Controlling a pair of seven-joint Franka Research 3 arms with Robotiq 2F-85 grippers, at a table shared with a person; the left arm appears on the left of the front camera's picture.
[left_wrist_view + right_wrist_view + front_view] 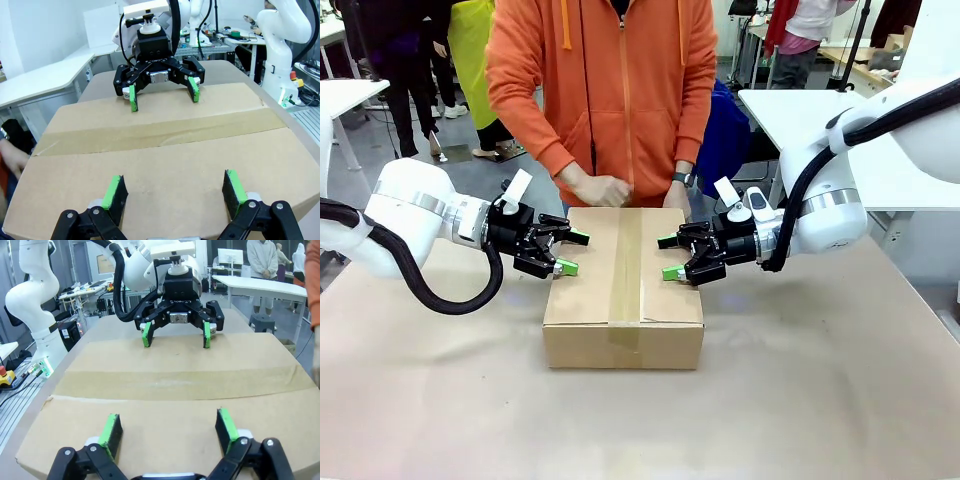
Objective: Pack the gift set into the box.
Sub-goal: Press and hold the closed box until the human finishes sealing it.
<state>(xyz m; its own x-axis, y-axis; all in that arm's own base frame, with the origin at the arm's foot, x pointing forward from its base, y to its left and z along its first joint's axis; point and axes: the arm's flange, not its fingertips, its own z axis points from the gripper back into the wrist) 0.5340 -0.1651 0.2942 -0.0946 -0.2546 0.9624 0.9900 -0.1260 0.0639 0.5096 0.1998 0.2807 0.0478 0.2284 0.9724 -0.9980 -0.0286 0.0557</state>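
The box (623, 300) stands shut in the middle of the table, a strip of tape (626, 265) running along its top seam. The gift set is hidden. My left gripper (572, 252) hovers open over the box's left edge, nothing between its green pads. My right gripper (670, 257) is open over the right edge, facing it. In the left wrist view my left gripper (174, 192) spreads above the cardboard (165, 150), the right gripper (162, 92) opposite. The right wrist view mirrors this: right gripper (167, 430), box top (175, 385), left gripper (175, 332).
A person in an orange hoodie stands at the far side, one hand (600, 188) clenched just behind the box's far edge and the other hand (677, 197) beside it. White tables (800, 110) stand behind. The brown tabletop (800, 400) lies bare around the box.
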